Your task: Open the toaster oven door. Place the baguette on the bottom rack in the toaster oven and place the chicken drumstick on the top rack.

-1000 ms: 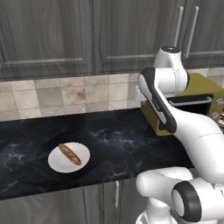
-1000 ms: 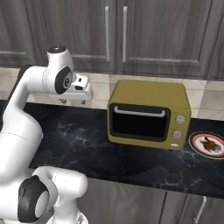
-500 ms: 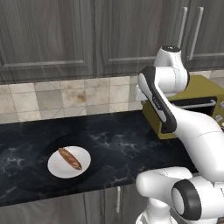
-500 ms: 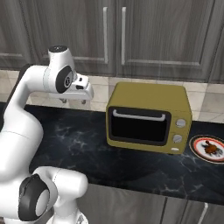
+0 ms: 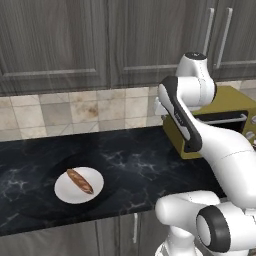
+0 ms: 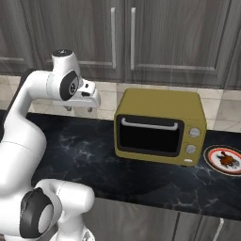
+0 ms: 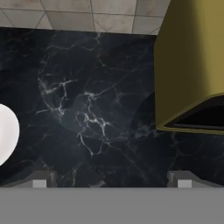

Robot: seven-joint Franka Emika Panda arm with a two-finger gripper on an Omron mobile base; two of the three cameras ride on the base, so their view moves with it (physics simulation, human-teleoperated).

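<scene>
A run of dark grey wooden wall cabinets (image 6: 141,37) with slim metal bar handles is seen above and behind the gripper, over a backsplash of beige and tan square tiles (image 5: 85,110). Beneath the gripper a black marble countertop (image 6: 84,150) veined in white is spread, glossy and flat. The mustard-yellow boxy toaster oven (image 6: 160,124) with rounded top edges is stood on that countertop just to the gripper's right, its dark glass door in a yellow frame (image 6: 149,136) shut, with a silvery bar handle (image 6: 149,124) along the upper edge and two small pale knobs (image 6: 192,141) on the far side from the gripper. Well to the gripper's left a round white plate (image 5: 79,185) is set, and the slim brown baguette with diagonal slashes (image 5: 80,181) is laid across it. Beyond the oven, farthest from the gripper, a white round plate with a red rim (image 6: 225,160) is placed, bearing the small reddish-brown chicken drumstick (image 6: 227,160). The two-finger gripper (image 6: 80,109) is held above the counter with its jaws spread wide and nothing between them.
</scene>
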